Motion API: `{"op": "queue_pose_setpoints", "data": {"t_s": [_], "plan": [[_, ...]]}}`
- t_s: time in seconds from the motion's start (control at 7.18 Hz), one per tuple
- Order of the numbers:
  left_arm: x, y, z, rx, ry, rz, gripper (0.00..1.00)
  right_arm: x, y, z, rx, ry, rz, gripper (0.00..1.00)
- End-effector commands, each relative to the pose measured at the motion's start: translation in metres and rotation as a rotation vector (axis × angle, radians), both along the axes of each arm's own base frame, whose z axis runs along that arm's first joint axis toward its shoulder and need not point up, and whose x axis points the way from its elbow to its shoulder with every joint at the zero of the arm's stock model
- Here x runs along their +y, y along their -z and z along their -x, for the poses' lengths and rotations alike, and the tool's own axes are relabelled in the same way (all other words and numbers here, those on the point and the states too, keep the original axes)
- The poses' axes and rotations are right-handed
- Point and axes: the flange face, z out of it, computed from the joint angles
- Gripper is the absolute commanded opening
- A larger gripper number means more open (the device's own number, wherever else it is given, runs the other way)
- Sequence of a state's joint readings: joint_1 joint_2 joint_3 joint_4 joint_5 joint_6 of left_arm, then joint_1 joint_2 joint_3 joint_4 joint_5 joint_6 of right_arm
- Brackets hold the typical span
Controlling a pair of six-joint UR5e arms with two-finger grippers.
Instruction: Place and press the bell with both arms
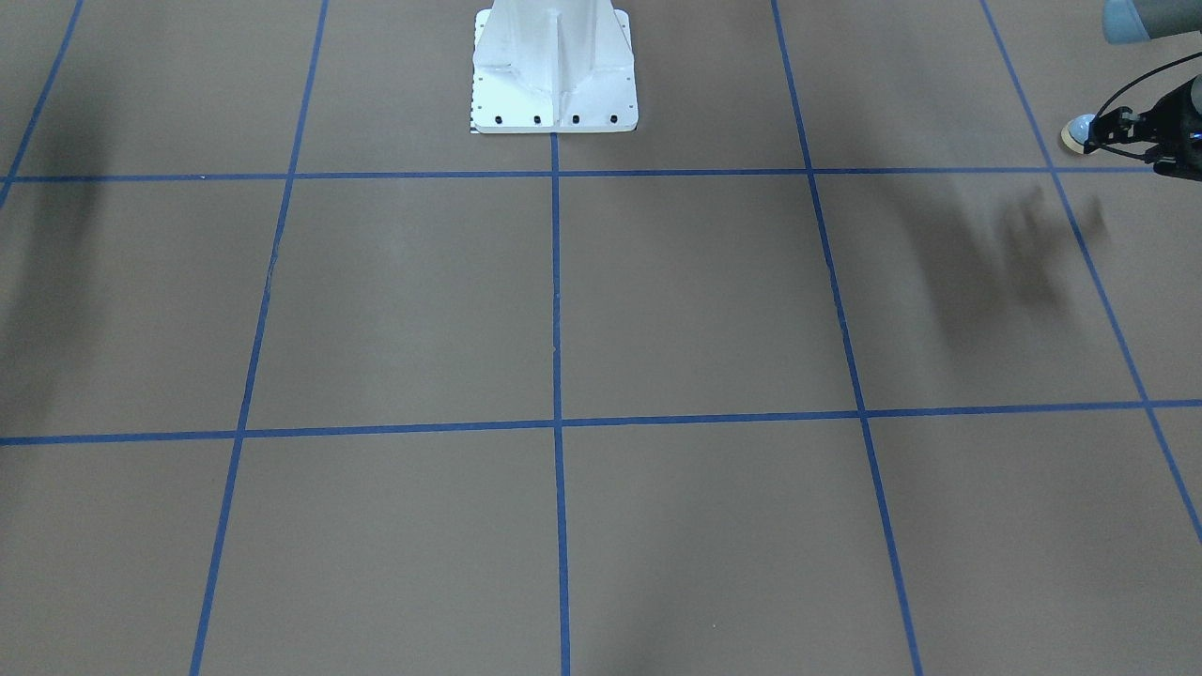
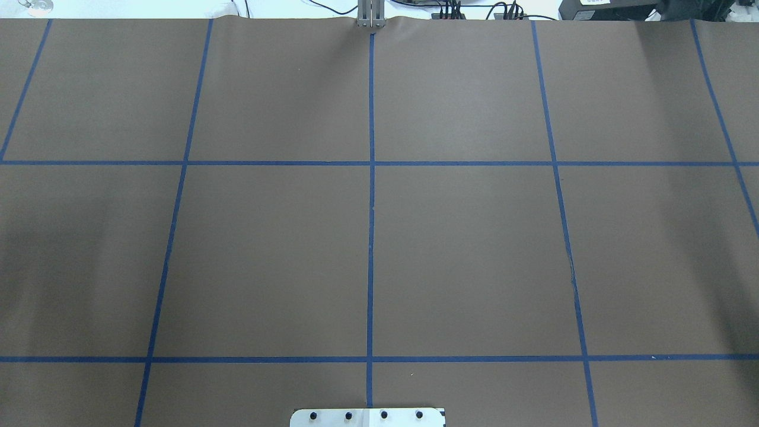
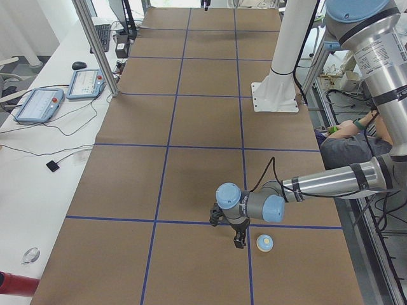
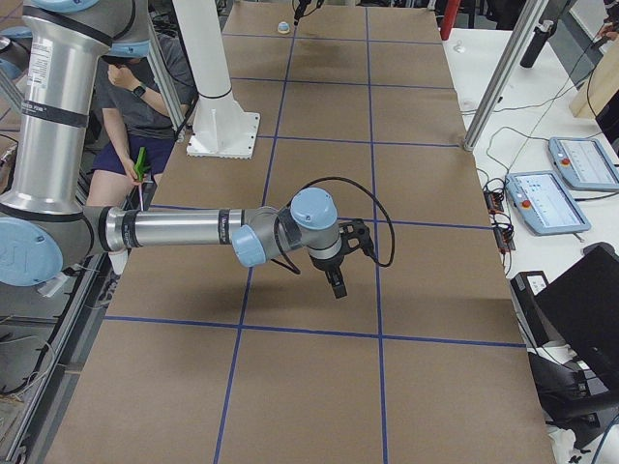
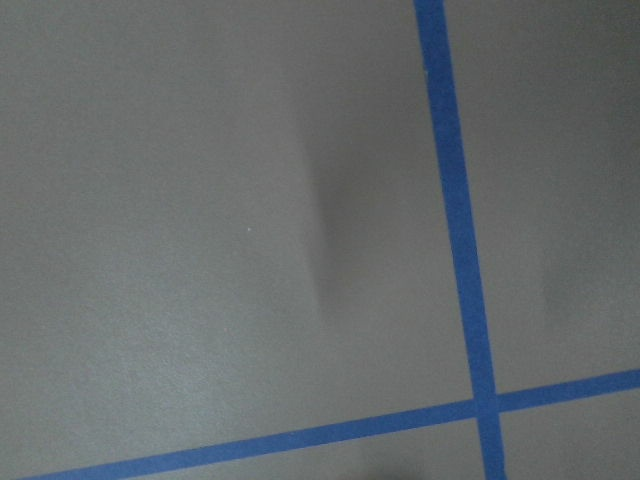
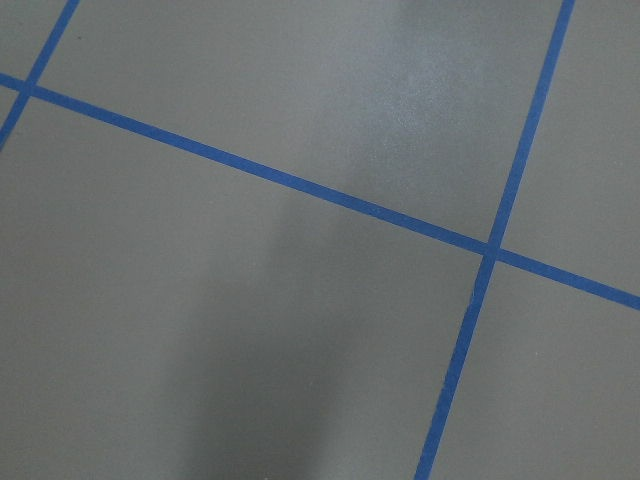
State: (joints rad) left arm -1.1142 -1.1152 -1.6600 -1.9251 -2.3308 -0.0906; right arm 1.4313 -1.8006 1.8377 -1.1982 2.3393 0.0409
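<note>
While bell [image 3: 264,242] sits by L gripper [image 3: 239,243], arm label [image 3: 389,48] illegible.

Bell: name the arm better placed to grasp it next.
Left, most likely: the left gripper hangs right beside the bell, while the right gripper hovers far from it.

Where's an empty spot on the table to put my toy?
The middle squares in front of the white pedestal are bare. The end by the bell and left gripper is crowded; the right gripper hangs over the other end.
</note>
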Motion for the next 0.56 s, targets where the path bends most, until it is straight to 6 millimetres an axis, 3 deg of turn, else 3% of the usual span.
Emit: {"op": "queue_pose_setpoints", "data": {"t_s": [0.0,0.42], "plan": [[0.01,-0.01,-0.02,-0.028,-0.044,0.043,1.0,0.002,-0.001,0.0,-0.001,0.001,-0.002,1.0],[0.027,-0.045,-0.021,-0.036,-0.08,0.041,1.0,0.008,-0.004,0.0,-0.003,0.002,-0.02,1.0]]}}
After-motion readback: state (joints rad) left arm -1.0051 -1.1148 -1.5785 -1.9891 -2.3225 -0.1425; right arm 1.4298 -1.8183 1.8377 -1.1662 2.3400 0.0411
